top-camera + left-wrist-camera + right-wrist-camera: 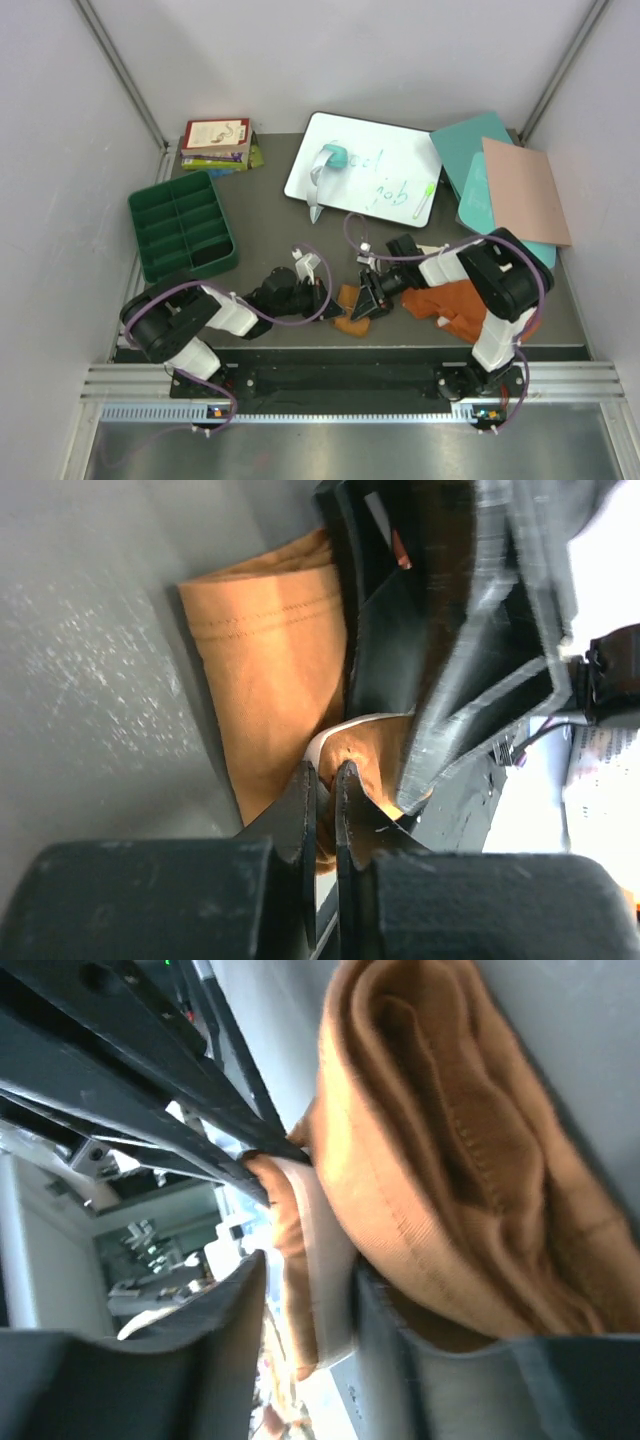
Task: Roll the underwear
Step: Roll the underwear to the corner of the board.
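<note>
Worktop (270, 230), near middle: mustard-tan briefs (350, 312) bunched between both arms.
The left hand (325, 780) is pinched tight on the waistband, probably anchoring the roll; the right hand (305, 1290) stands part-spread around the cloth, grip uncertain.

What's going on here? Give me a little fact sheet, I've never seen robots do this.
Being worked on: mustard-tan cloth brief, bunched up
Left hand: pinched shut on its fabric
Right hand: open around its pale waistband
Waiting: rust-orange cloth brief, lying to the right
Also there: green plastic compartment tray, left side
</note>
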